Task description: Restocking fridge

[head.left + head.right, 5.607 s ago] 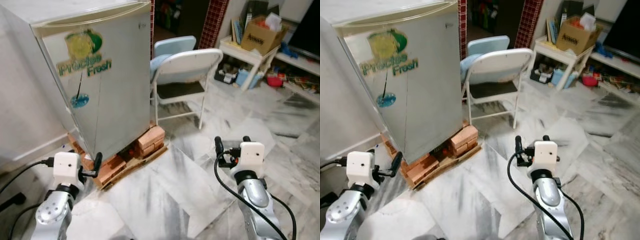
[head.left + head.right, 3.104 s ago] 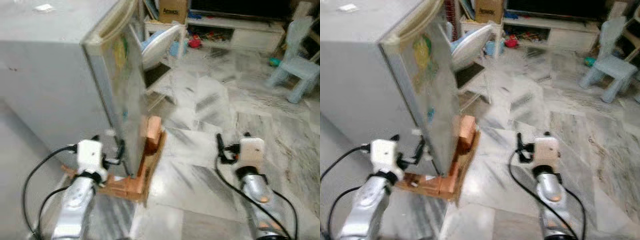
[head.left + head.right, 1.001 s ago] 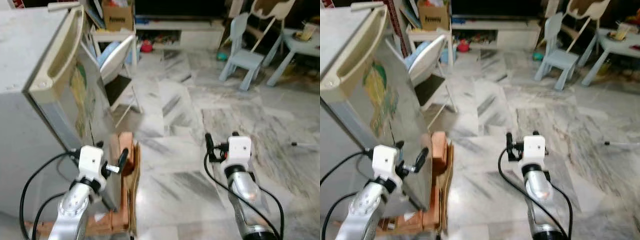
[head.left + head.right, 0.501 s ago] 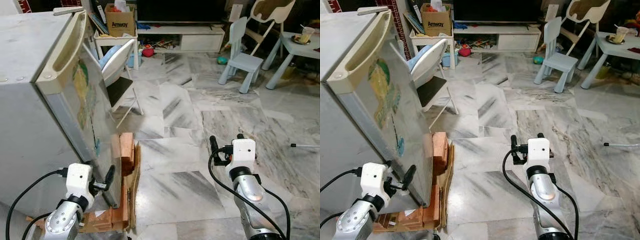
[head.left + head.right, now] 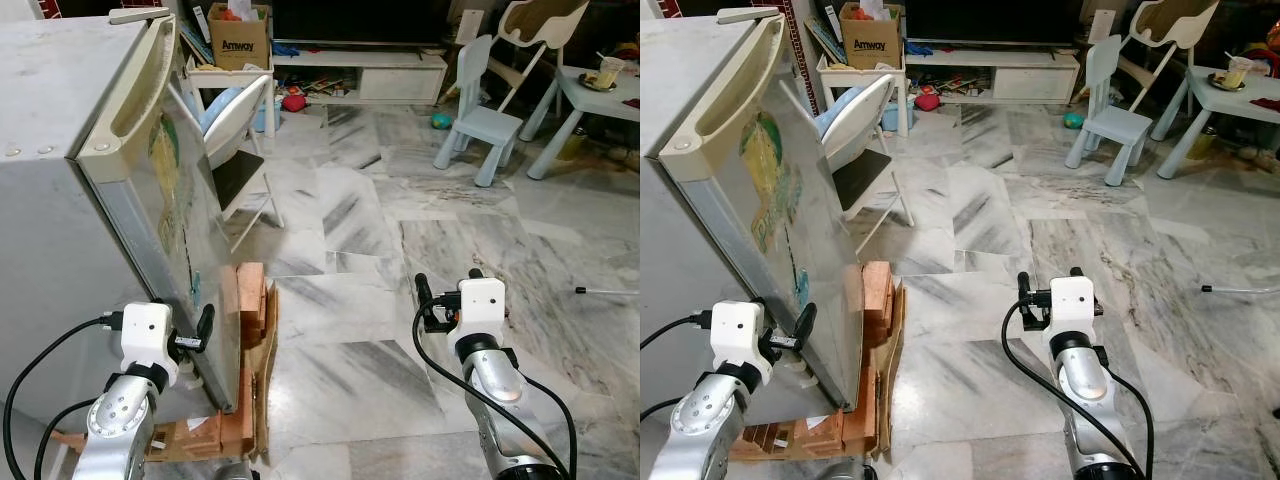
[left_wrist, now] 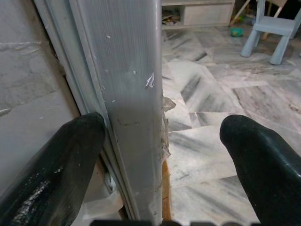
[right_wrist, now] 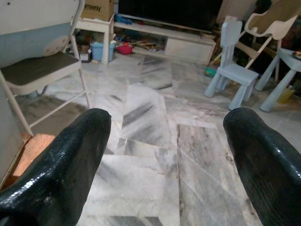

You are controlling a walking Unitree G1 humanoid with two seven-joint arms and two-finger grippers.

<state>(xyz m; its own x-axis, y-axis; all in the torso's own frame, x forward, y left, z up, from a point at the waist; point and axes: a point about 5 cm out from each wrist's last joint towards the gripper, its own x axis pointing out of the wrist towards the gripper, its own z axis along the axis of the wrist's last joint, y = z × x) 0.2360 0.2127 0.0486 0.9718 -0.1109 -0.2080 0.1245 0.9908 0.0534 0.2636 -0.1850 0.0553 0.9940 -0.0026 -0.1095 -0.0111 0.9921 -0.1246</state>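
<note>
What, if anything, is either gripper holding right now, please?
Nothing is held: the left gripper stands open astride the fridge door edge, and the right gripper is open.

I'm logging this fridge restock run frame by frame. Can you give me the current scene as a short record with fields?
fridge: grey fridge, door closed, resting on bricks
left gripper: left gripper open, fingers straddling the door's vertical edge
right gripper: right gripper open, holding nothing, above the marble floor
beside fridge: white folding chair
background: cardboard box, small blue chair
items to restock: none seen
</note>
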